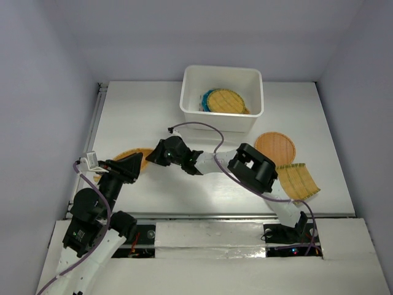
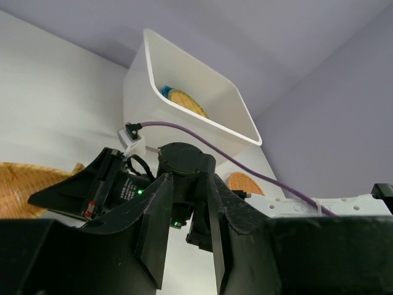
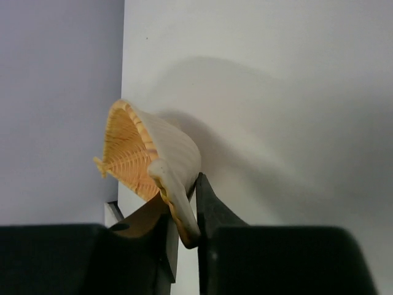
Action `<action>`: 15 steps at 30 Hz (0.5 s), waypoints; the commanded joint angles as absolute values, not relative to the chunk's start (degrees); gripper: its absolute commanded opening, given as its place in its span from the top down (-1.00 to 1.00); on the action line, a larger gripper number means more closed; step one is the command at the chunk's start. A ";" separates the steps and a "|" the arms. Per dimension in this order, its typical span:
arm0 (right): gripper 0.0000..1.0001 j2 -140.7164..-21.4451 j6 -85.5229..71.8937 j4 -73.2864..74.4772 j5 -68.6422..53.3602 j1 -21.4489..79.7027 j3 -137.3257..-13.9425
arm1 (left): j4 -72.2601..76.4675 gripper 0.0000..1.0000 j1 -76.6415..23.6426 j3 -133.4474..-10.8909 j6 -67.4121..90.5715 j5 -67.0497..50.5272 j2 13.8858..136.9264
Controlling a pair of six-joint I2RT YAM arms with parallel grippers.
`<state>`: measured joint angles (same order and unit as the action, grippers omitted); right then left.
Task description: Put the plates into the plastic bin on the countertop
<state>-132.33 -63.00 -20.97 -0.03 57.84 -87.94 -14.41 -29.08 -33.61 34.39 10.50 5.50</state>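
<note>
Lying nearest: fan-shaped plate point(image 1: 298, 182), flat on the counter point(image 1: 141, 110) at the lower right of the top view.
Left tool point(image 1: 137, 163) point(image 2: 187, 246): released, fingers point(image 2: 153, 227) apart with nothing between them; lower left of the top view, just beside the held plate and pointed towards the bin.
Right tool point(image 1: 153, 157) point(image 3: 187, 236): clenched on the rim of an orange woven plate point(image 1: 135, 154) point(image 3: 144, 153) point(image 2: 21, 184), left of centre in the top view. The plate is tilted up on edge in the right wrist view, with its hollow side towards the left of the frame. Whether its far edge touches the counter cannot be told.
Round woven plate point(image 1: 275, 147) point(image 2: 245, 183): flat on the counter, right of centre, just beside the fan-shaped plate.
Bin point(image 1: 218, 120) point(image 2: 141, 92): white, at the top centre of the top view; inside lie a teal plate point(image 1: 203, 98) point(image 2: 166, 92) and, partly over it, a yellow woven plate point(image 1: 226, 101) point(image 2: 187, 101).
</note>
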 commanded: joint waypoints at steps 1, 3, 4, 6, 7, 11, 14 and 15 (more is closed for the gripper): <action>0.90 -128.95 -62.67 -25.92 1.76 58.01 -84.47 | -12.13 0.47 -28.83 -33.40 34.19 10.11 5.89; 1.00 -125.36 -62.58 -28.82 2.63 58.01 -82.54 | -12.22 0.47 -28.83 -33.40 34.19 10.20 5.63; 1.00 -124.03 -62.49 -29.61 3.07 58.01 -80.62 | -12.22 0.47 -28.31 -33.49 34.28 10.28 5.54; 1.00 -120.87 -61.53 -31.64 4.73 58.01 -78.58 | -12.30 0.47 -28.30 -33.40 34.28 10.37 5.01; 1.00 -117.37 -61.09 -31.99 5.62 58.01 -77.53 | -12.39 0.47 -28.30 -33.49 34.28 10.72 4.84; 1.00 -106.81 -57.14 -32.60 11.68 57.22 -69.82 | -12.74 0.46 -28.30 -33.57 34.63 11.95 3.26; 1.00 -97.52 -55.81 -34.10 13.09 52.76 -63.49 | -13.01 0.46 -28.30 -33.49 34.98 13.18 2.20; 1.00 -95.21 -55.46 -34.36 12.75 51.60 -62.24 | -13.18 0.45 -28.30 -33.49 35.15 13.18 1.94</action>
<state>-104.22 -57.67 -25.52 8.29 55.92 -65.14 -14.48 -28.38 -33.61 34.59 11.64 3.53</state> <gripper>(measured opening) 0.193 0.274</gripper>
